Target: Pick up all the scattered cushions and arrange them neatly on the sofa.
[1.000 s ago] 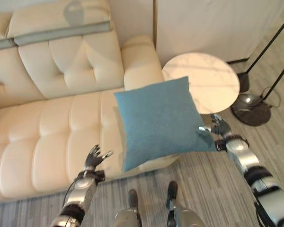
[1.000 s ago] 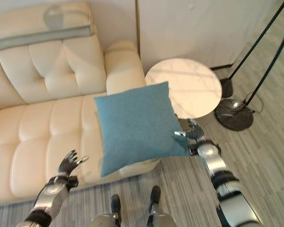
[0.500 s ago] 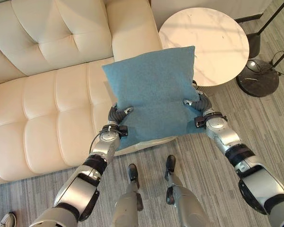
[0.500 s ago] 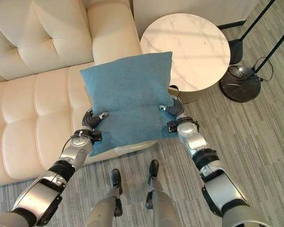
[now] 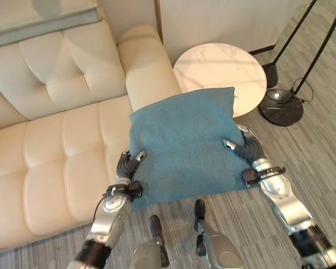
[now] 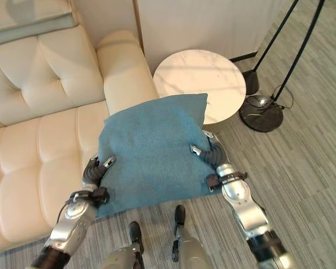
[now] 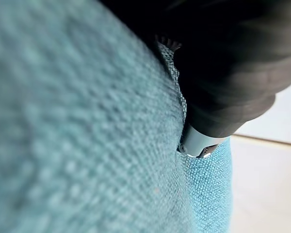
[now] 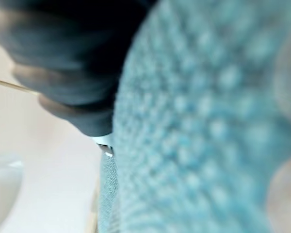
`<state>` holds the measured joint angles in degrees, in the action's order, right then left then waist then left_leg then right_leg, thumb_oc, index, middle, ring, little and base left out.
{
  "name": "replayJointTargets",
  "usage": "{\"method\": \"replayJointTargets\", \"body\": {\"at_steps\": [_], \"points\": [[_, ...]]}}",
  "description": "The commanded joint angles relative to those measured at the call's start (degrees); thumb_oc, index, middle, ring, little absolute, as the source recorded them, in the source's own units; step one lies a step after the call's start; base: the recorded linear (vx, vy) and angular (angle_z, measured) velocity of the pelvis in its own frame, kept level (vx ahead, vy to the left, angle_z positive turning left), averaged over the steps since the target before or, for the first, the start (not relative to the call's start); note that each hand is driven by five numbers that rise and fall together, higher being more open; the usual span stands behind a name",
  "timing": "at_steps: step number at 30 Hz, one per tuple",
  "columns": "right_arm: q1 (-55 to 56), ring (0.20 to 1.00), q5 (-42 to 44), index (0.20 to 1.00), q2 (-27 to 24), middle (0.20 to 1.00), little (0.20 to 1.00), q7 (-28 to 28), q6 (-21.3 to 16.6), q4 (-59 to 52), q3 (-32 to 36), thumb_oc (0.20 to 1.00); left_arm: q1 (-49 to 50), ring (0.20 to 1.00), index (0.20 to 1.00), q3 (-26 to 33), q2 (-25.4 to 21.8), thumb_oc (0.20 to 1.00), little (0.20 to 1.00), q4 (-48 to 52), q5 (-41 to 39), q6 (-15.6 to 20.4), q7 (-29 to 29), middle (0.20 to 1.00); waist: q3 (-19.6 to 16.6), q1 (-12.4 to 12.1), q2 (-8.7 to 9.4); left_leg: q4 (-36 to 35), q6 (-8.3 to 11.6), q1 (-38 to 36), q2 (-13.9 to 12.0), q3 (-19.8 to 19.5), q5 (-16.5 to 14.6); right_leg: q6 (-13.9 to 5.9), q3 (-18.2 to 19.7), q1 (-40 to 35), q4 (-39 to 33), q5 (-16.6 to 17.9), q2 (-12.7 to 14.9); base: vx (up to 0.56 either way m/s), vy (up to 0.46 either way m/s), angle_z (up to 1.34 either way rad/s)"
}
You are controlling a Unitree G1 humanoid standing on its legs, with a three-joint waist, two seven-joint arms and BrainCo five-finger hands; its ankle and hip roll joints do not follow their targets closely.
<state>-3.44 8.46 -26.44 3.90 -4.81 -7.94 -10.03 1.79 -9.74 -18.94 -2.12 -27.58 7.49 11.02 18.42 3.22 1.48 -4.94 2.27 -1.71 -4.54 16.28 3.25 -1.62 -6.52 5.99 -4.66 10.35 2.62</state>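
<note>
Living room: cream sofa [image 5: 56, 145]; round side table [image 5: 219, 70]

Head stereo pair: both eyes look steeply down from above, sharing the sofa [image 5: 56, 140], round tabletop [image 5: 219, 70] and blue cushion [image 5: 182, 143]. Wrist views: each looks along its own hand from very near, pressed against the cushion's weave.
</note>
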Motion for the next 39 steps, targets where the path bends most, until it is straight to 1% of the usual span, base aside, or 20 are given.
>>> {"method": "replayJointTargets", "body": {"at_steps": [1, 5, 7, 9, 12, 13, 14, 15, 17, 19, 20, 21, 22, 26, 28, 30, 31, 33, 35, 39], "points": [[1.8, 0.2, 2.1, 0.2, 4.1, 0.2, 0.2, -4.6, -7.8, -5.8, -2.1, 0.2, -0.3, 0.2, 0.2, 1.6, -0.7, 0.2, 0.2, 5.7, 4.9, 5.0, -3.8, 0.2, -10.4, 0.8, 1.27, 0.4, -0.35, -1.7, 1.4, -2.1, -5.8, -7.0, 3.3, -2.7, 5.3, -9.5, 4.4, -0.06, 0.112, -0.17], [3.0, 0.2, 3.8, 0.2, 7.2, 0.2, 0.2, -5.2, -8.9, -8.8, -3.3, 0.2, 2.5, 0.2, 0.2, 3.3, -0.8, 0.2, 0.2, 11.0, 5.4, 6.3, -2.5, 0.2, -9.2, 0.6, 1.66, 0.3, -1.76, -1.7, 2.6, -0.9, -5.7, -9.57, 5.2, 0.4, 8.1, -5.8, 5.1, -0.21, 0.144, -0.34], [2.8, 0.2, 4.1, 0.2, 7.9, 0.2, 0.2, -5.0, -9.3, -9.1, -3.8, 0.2, 2.5, 0.2, 0.2, 3.4, -0.9, 0.2, 0.2, 11.6, 5.3, 6.6, -2.1, 0.2, -8.4, 0.2, 1.67, 0.4, -2.01, -1.4, 2.5, -0.4, -5.5, -9.88, 5.3, 1.7, 10.1, -6.1, 5.0, -0.25, 0.043, -0.53], [3.4, 0.2, 4.9, 0.2, 7.6, 0.2, 0.2, -5.0, -10.4, -10.0, -3.7, 0.2, 1.8, 0.2, 0.2, 3.7, -2.3, 0.2, 0.2, 13.1, 6.4, 7.3, -2.3, 0.2, -6.7, -0.7, 1.13, 1.8, -2.57, 0.8, 2.0, -1.3, -4.0, -8.37, 5.8, 0.8, 18.8, -10.8, 3.5, -0.38, 0.0, -0.09], [3.3, 0.2, 3.6, 0.2, 6.3, 0.2, 0.2, -4.6, -10.6, -9.6, -3.0, 0.2, 1.4, 0.2, 0.2, 3.7, -3.3, 0.2, 0.2, 13.8, 7.2, 7.4, -2.4, 0.2, -7.8, -2.1, 1.29, 2.7, -2.53, 4.6, 2.2, -4.2, -1.9, -7.31, 8.3, -1.6, 25.4, -13.7, -0.1, -0.27, -0.109, 0.33], [3.2, 0.2, 3.5, 0.2, 6.1, 0.2, 0.2, -4.4, -10.7, -9.5, -2.8, 0.2, 1.2, 0.2, 0.2, 3.4, -3.2, 0.2, 0.2, 13.7, 6.9, 7.4, -2.4, 0.2, -8.2, -2.7, 1.49, 2.9, -2.35, 5.9, 2.5, -5.0, -1.4, -6.41, 9.5, -3.2, 23.5, -15.5, -1.2, -0.21, -0.143, 0.77], [2.9, 0.2, 4.1, 0.2, 6.1, 0.2, 0.2, -4.2, -10.6, -9.6, -2.8, 0.2, 0.8, 0.2, 0.2, 3.1, -3.0, 0.2, 0.2, 13.9, 6.4, 7.4, -2.4, 0.2, -8.6, -3.4, 1.86, 3.1, -1.97, 7.6, 2.8, -5.8, -0.4, -4.47, 9.6, -6.3, 18.9, -18.9, -1.9, -0.21, -0.136, 0.72], [2.4, 0.2, 4.2, 0.2, 5.9, 0.2, 0.2, -3.9, -10.5, -9.2, -2.6, 0.2, 0.3, 0.2, 0.2, 2.9, -3.0, 0.2, 0.2, 13.6, 6.3, 7.3, -2.4, 0.2, -8.9, -3.9, 1.98, 3.4, -1.33, 9.6, 2.9, -6.3, 0.8, -3.28, 9.5, -7.3, 15.9, -20.0, -2.3, -0.24, -0.158, 0.62], [1.8, 0.2, 4.4, 0.2, 5.0, 0.2, 0.2, -3.0, -10.6, -8.7, -2.4, 0.2, -0.3, 0.2, 0.2, 1.9, -2.6, 0.2, 0.2, 13.0, 5.9, 7.2, -2.7, 0.2, -8.7, -4.4, 1.68, 4.0, 0.26, 13.3, 3.1, -6.8, 3.4, -1.35, 9.9, -9.0, 8.7, -19.5, -3.6, -0.29, -0.17, 0.47], [1.3, 0.2, 4.3, 0.2, 3.5, 0.2, 0.2, -2.8, -10.4, -8.4, -2.0, 0.2, -1.2, 0.2, 0.2, 1.1, -2.3, 0.2, 0.2, 13.0, 5.6, 7.0, -3.0, 0.2, -7.5, -4.6, 0.57, 5.3, 2.85, 16.6, 2.9, -6.9, 5.2, -0.69, 8.7, -8.8, 5.4, -18.1, -4.0, -0.4, -0.098, 0.66], [0.6, 0.2, 4.5, 0.2, 2.6, 0.2, 0.2, -2.3, -10.3, -8.5, -1.7, 0.2, -2.1, 0.2, 0.2, 0.4, -1.7, 0.2, 0.2, 13.4, 5.3, 7.0, -3.7, 0.2, -6.2, -3.8, 0.1, 7.6, 2.97, 17.7, 2.4, -4.3, 3.9, -1.02, 6.0, -7.4, 4.1, -16.2, -3.2, -0.38, -0.032, 0.7], [0.6, 0.2, 4.5, 0.2, 2.6, 0.2, 0.2, -2.3, -10.3, -8.5, -1.7, 0.2, -2.1, 0.2, 0.2, 0.4, -1.7, 0.2, 0.2, 13.4, 5.3, 7.0, -3.7, 0.2, -6.3, -3.7, 0.07, 7.7, 2.96, 17.8, 2.4, -4.3, 3.8, -1.02, 5.9, -7.3, 4.0, -16.2, -3.2, -0.36, 0.003, 0.64], [0.6, 0.2, 5.0, 0.2, 2.4, 0.2, 0.2, -2.3, -10.3, -8.8, -1.6, 0.2, -2.2, 0.2, 0.2, 0.2, -1.5, 0.2, 0.2, 13.6, 4.9, 7.1, -4.3, 0.2, -6.0, -3.0, 0.27, 9.3, 2.22, 16.8, 2.2, -2.8, 1.8, -1.48, 4.3, -6.7, 3.7, -15.5, -2.2, -0.17, 0.011, 0.66], [1.1, 0.2, 4.6, 0.2, 1.8, 0.2, 0.2, -3.0, -10.3, -9.9, -2.0, 0.2, -2.7, 0.2, 0.2, -0.5, -0.8, 0.2, 0.2, 13.8, 3.9, 7.0, -5.4, 0.2, -5.9, -0.6, 1.99, 17.4, 0.74, 13.1, 1.0, -1.7, -6.9, -2.14, 0.4, -4.6, 4.3, -13.3, 1.2, -0.17, 0.009, 0.52], [1.3, 0.2, 5.3, 0.2, 1.7, 0.2, 0.2, -3.6, -10.1, -9.9, -1.7, 0.2, -3.6, 0.2, 0.2, -1.2, -0.5, 0.2, 0.2, 13.4, 3.8, 6.9, -5.5, 0.2, -6.1, 0.5, 2.2, 19.5, 0.8, 10.7, -0.6, -0.1, -9.3, -2.12, -2.4, -3.7, 4.8, -13.1, 2.4, -0.08, 0.051, 0.72], [1.7, 0.2, 5.5, 0.2, 1.8, 0.2, 0.2, -3.7, -9.9, -9.7, -1.4, 0.2, -3.6, 0.2, 0.2, -1.6, -0.4, 0.2, 0.2, 13.1, 3.4, 6.9, -5.7, 0.2, -6.5, 0.8, 1.9, 17.9, 1.08, 8.7, -0.7, 0.4, -9.3, -2.33, -3.7, -3.9, 4.5, -13.1, 2.7, 0.01, 0.081, 0.71], [1.8, 0.2, 5.4, 0.2, 2.0, 0.2, 0.2, -3.8, -9.6, -9.5, -1.2, 0.2, -3.9, 0.2, 0.2, -2.4, 0.0, 0.2, 0.2, 12.6, 3.6, 6.5, -6.0, 0.2, -7.5, 1.2, 1.35, 14.3, 1.24, 6.5, -0.7, 1.6, -8.5, -2.75, -5.6, -4.4, 4.1, -13.0, 2.8, 0.05, 0.129, 0.33], [1.8, 0.2, 5.6, 0.2, 2.3, 0.2, 0.2, -4.0, -9.5, -9.4, -1.2, 0.2, -3.6, 0.2, 0.2, -2.2, -0.1, 0.2, 0.2, 12.4, 3.9, 6.3, -5.9, 0.2, -7.8, 1.4, 1.3, 12.3, 1.18, 5.5, -0.3, 1.4, -8.4, -3.02, -6.0, -4.7, 4.2, -12.9, 2.9, 0.04, 0.138, 0.57], [1.4, 0.2, 6.3, 0.2, 3.0, 0.2, 0.2, -4.2, -9.3, -8.7, -1.6, 0.2, -4.0, 0.2, 0.2, -2.4, -0.3, 0.2, 0.2, 12.0, 4.0, 6.1, -5.9, 0.2, -7.8, 1.2, 1.75, 11.6, 1.17, 5.7, 0.2, 0.3, -8.1, -3.23, -6.4, -4.9, 4.6, -12.6, 3.3, 0.02, 0.139, 0.51], [0.6, 0.2, 7.1, 0.2, 4.6, 0.2, 0.2, -5.1, -8.8, -8.0, -2.9, 0.2, -3.1, 0.2, 0.2, -2.1, -1.2, 0.2, 0.2, 11.5, 4.4, 5.5, -6.4, 0.2, -8.5, -0.4, 2.96, 9.9, -0.19, 4.6, 1.6, -0.8, -8.8, -4.23, -6.2, -5.5, 5.5, -12.7, 4.3, 0.07, 0.165, 0.22]]}}
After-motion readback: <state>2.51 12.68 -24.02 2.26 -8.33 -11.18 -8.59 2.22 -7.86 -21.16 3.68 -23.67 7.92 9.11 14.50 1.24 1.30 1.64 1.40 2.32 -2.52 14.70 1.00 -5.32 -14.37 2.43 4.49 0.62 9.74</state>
